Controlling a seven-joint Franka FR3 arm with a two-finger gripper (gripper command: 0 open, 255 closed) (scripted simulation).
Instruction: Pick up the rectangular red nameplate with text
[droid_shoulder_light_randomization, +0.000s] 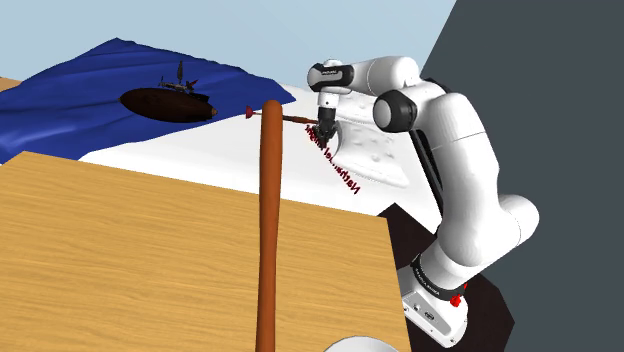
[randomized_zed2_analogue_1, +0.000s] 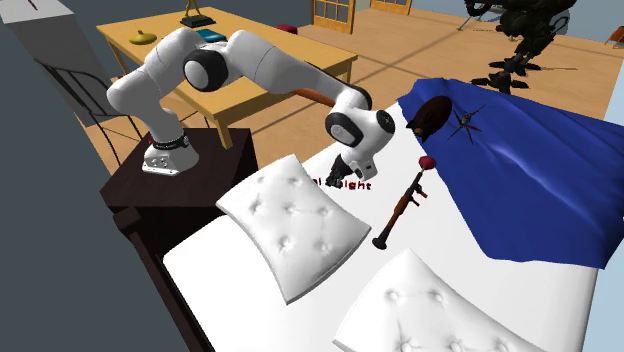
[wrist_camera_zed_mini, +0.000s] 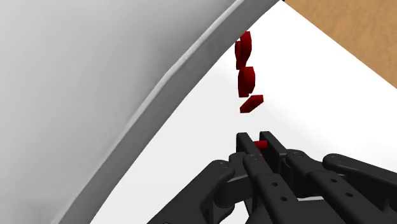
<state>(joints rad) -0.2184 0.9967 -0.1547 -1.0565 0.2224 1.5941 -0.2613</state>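
Pincer (wrist_camera_zed_mini: 257, 145) fingers stand nearly together, with a small dark red piece clasped between their tips, so I judge them clamped partway along the nameplate (wrist_camera_zed_mini: 247, 79). It shows as a row of dark red letters with no backing plate that I can make out. Its long axis runs straight away from the fingertips, over the white bed (wrist_camera_zed_mini: 331, 108) and just beside the edge of the pillow (wrist_camera_zed_mini: 76, 95). The grip therefore sits partway along the row and not at its end, and the far letters may sag or swing on a lift. Whether the row rests on the sheet or hangs clear of it I cannot tell. Across the second exterior view, from left to right, the arm rises from the stand (randomized_zed2_analogue_1: 200, 190), bends at the elbow, reaches over the pillow and turns its wrist down onto the letters.
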